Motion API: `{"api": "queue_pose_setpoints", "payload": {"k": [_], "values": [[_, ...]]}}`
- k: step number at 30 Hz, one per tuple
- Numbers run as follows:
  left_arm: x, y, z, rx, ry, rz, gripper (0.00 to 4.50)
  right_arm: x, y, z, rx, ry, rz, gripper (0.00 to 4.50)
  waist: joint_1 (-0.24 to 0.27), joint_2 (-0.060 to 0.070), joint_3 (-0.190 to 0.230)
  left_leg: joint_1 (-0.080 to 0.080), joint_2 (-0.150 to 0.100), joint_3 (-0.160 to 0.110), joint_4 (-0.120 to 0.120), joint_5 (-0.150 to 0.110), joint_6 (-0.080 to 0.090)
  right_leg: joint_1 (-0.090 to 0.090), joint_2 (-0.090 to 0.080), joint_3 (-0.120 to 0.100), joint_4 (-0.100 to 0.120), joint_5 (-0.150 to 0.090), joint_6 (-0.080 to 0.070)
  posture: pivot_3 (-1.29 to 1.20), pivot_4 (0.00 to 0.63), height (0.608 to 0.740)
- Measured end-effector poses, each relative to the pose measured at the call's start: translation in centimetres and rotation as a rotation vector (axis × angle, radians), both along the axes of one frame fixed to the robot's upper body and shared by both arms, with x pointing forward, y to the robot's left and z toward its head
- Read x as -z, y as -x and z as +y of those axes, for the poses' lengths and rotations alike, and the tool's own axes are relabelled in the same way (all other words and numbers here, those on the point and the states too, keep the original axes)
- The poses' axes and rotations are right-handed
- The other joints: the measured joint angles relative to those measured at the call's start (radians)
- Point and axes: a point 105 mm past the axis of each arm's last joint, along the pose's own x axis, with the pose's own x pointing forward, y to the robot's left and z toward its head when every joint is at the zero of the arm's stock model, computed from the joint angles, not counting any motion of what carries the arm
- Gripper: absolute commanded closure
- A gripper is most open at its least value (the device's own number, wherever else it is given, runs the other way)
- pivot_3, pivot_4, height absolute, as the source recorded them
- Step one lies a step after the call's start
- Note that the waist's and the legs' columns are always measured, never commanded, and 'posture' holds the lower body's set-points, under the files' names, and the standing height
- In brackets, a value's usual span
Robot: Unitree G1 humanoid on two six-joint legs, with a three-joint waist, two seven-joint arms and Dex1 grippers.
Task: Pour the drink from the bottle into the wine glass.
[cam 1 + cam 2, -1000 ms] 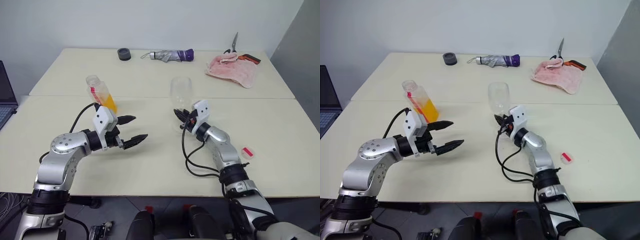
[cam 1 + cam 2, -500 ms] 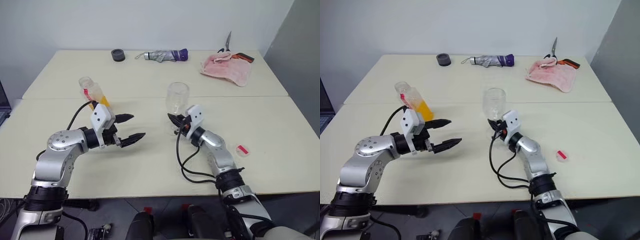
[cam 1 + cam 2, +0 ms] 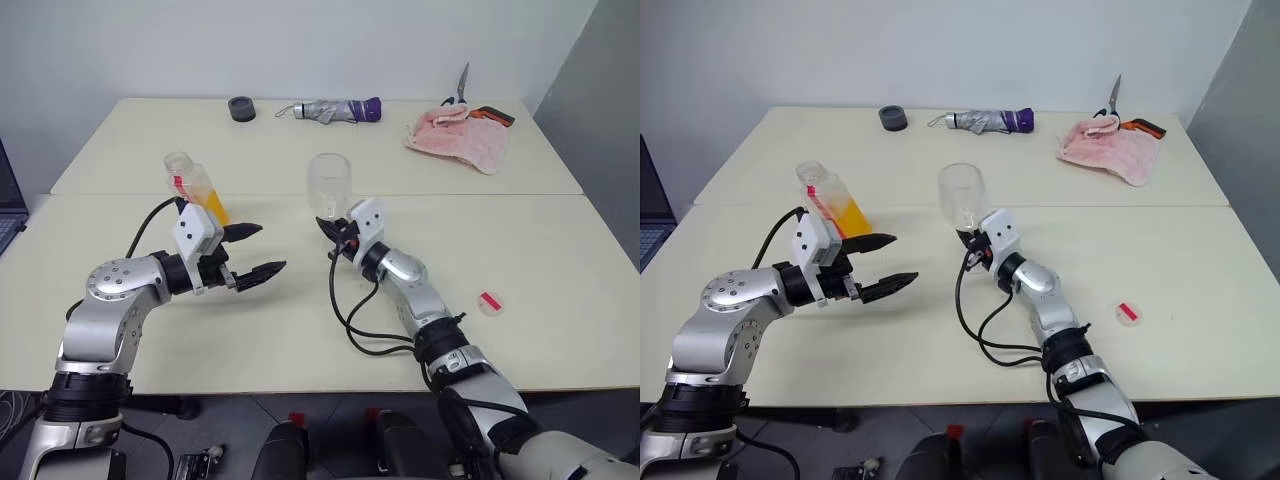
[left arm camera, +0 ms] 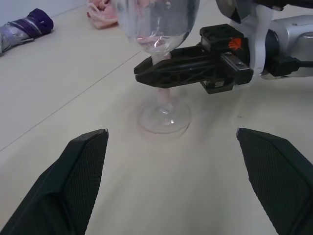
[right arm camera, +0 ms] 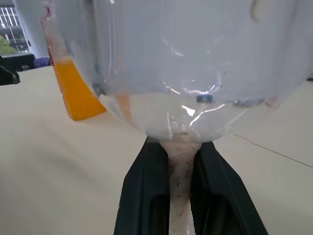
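The wine glass (image 3: 329, 183) is clear and upright, near the table's middle. My right gripper (image 3: 335, 228) is shut on its stem (image 5: 181, 152), one black finger (image 5: 146, 196) on each side. The glass's foot (image 4: 165, 116) sits at or just above the tabletop. To its left my left gripper (image 3: 272, 248) hangs open and empty, pointing at the glass. Behind that gripper the bottle (image 3: 192, 180) stands on the table, with no cap on its neck. The orange drink (image 3: 214, 205) fills its lower part. The bottle (image 5: 73, 88) also shows through the glass bowl.
A small red and white piece (image 3: 489, 302) lies on the table at the right. Along the far edge are a black round object (image 3: 241, 108), a folded umbrella (image 3: 330, 110), a pink cloth (image 3: 458, 138) and scissors (image 3: 468, 84). A laptop (image 3: 5, 205) sits at the left.
My right gripper has carried the wine glass to the left, closer to the bottle and the left gripper. The left gripper has kept its place. The head camera has shifted.
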Motion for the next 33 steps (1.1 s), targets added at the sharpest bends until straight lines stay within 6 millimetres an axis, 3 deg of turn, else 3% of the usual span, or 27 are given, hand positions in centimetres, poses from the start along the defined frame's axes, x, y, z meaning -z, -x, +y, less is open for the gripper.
{"api": "queue_pose_setpoints", "payload": {"k": [13, 14, 16, 24, 33], "values": [[-2.5, 0.1, 0.1, -0.048, 0.115, -0.043, 0.0, 1.2, 0.1, 0.6, -0.025, 0.005, 0.024, 4.28, 0.0, 0.0, 0.0, 0.0, 0.001, 0.0, 0.0, 0.0, 0.0, 0.0, -0.001, 0.0, 0.0, 0.0, 0.0, 0.0, 0.15, 0.74], [-2.9, 0.2, 0.0, -0.049, 0.119, -0.052, 0.0, 1.2, 0.0, 0.6, -0.026, 0.006, 0.024, 3.56, 0.0, 0.0, 0.0, 0.0, 0.001, 0.0, 0.0, 0.0, 0.0, 0.0, -0.001, 0.0, 0.0, 0.0, 0.0, 0.0, 0.15, 0.74], [-3.3, 0.4, -0.1, -0.042, 0.124, -0.059, 0.0, 1.2, 0.0, 0.5, -0.025, 0.005, 0.025, 3.06, 0.0, 0.0, 0.0, 0.0, 0.001, 0.0, 0.0, 0.0, 0.0, 0.0, -0.001, 0.0, 0.0, 0.0, 0.0, 0.0, 0.15, 0.74], [-3.8, 0.8, -0.4, -0.037, 0.118, -0.062, 0.0, 1.2, 0.1, 0.5, -0.042, 0.007, 0.028, 0.16, 0.0, 0.0, 0.0, 0.0, 0.001, 0.0, 0.0, 0.0, 0.0, 0.0, -0.001, 0.0, 0.0, 0.0, 0.0, 0.0, 0.15, 0.74], [-4.3, 0.7, -0.6, -0.039, 0.119, -0.078, 0.0, 1.5, 0.3, -0.5, -0.044, 0.023, 0.024, 0.02, 0.001, 0.0, 0.0, 0.0, 0.001, 0.0, 0.0, 0.0, 0.0, 0.0, -0.001, 0.0, 0.0, 0.0, 0.0, 0.0, 0.15, 0.74]]}}
